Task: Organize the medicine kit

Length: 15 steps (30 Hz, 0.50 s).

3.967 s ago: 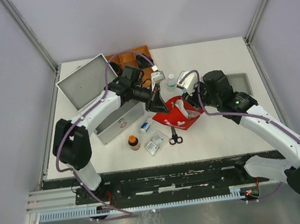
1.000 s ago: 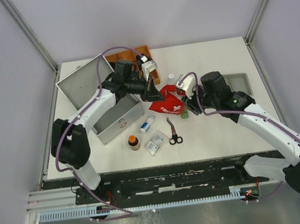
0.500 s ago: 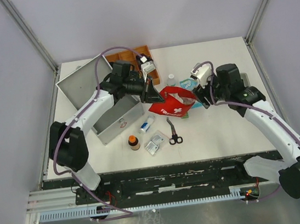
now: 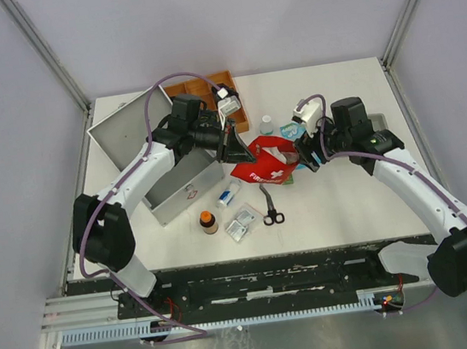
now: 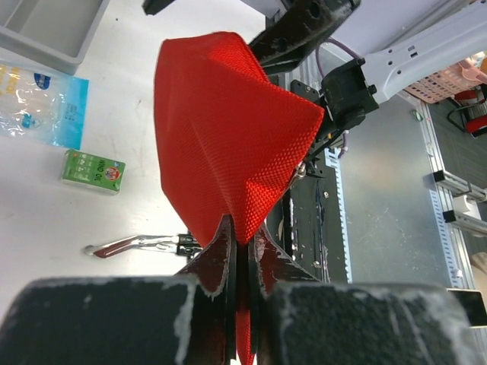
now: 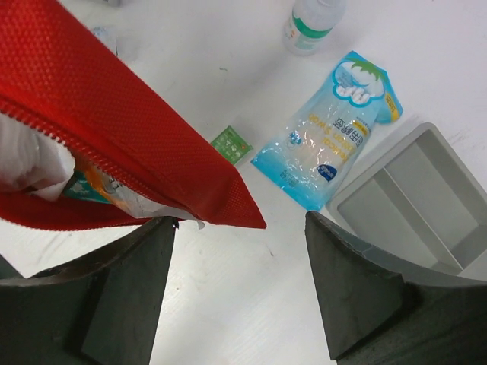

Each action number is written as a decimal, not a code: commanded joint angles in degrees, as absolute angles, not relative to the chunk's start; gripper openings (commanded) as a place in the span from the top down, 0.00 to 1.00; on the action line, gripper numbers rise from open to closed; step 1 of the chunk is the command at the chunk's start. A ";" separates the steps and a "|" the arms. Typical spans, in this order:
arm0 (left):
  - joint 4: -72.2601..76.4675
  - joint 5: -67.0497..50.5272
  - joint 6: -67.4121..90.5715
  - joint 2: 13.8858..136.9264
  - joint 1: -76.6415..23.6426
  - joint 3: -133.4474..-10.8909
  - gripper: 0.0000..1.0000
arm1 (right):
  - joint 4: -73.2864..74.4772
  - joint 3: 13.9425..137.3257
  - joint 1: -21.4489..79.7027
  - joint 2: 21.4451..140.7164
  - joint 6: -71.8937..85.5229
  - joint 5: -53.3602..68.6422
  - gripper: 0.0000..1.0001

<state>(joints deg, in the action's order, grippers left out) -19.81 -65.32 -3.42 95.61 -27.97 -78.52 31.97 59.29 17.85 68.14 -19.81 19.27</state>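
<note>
Medicine kit (image 4: 175, 203) is matt metal (red pouch (image 5: 228, 129): woven cloth).

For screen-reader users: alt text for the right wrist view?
A red zippered pouch, open with white contents showing, fills the upper left beyond the open right gripper. A blue sachet, green box, bottle and grey tray sit on the white table.
</note>
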 commanded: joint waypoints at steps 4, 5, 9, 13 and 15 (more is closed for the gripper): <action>-18.93 -68.44 -6.12 94.79 -27.93 -78.70 0.97 | 23.69 61.06 17.66 68.62 -16.62 17.55 0.22; -19.46 -68.05 -6.68 94.84 -27.92 -78.81 0.97 | 23.85 61.28 17.66 68.06 -17.55 16.86 0.22; -19.51 -65.54 -6.84 94.55 -27.95 -78.97 0.97 | 27.24 62.93 17.63 66.36 -19.92 18.83 0.23; -13.84 -60.15 -0.79 93.16 -27.98 -77.50 0.97 | 30.26 64.00 17.68 63.51 -17.42 21.33 0.23; -9.86 -57.58 3.58 92.63 -28.00 -76.48 0.97 | 31.61 65.76 17.69 62.43 -15.10 22.97 0.24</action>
